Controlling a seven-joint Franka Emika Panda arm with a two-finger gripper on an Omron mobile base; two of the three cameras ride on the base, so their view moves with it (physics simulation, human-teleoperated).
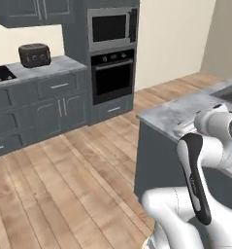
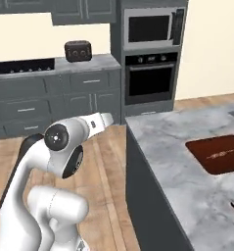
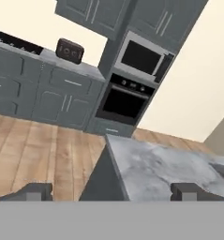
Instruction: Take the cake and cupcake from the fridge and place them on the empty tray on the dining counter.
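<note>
Marbled dining counter point(image 2: 172, 147) surface beside arm; a brown tray point(image 2: 217, 154) on it. Gripper point(image 3: 112, 191) spread, empty. Cake, cupcake, fridge unsighted: best drive to fridge, arm tucked clear.

A home kitchen: dark grey cabinets point(image 2: 30, 105) along a cream wall; a built-in microwave point(image 2: 150, 28) above a wall oven point(image 2: 150, 78); a toaster point(image 2: 78, 50) beside a cooktop point(image 2: 20, 66); wood plank floor point(image 1: 64, 185); a marble-topped dining counter point(image 2: 172, 142).
</note>
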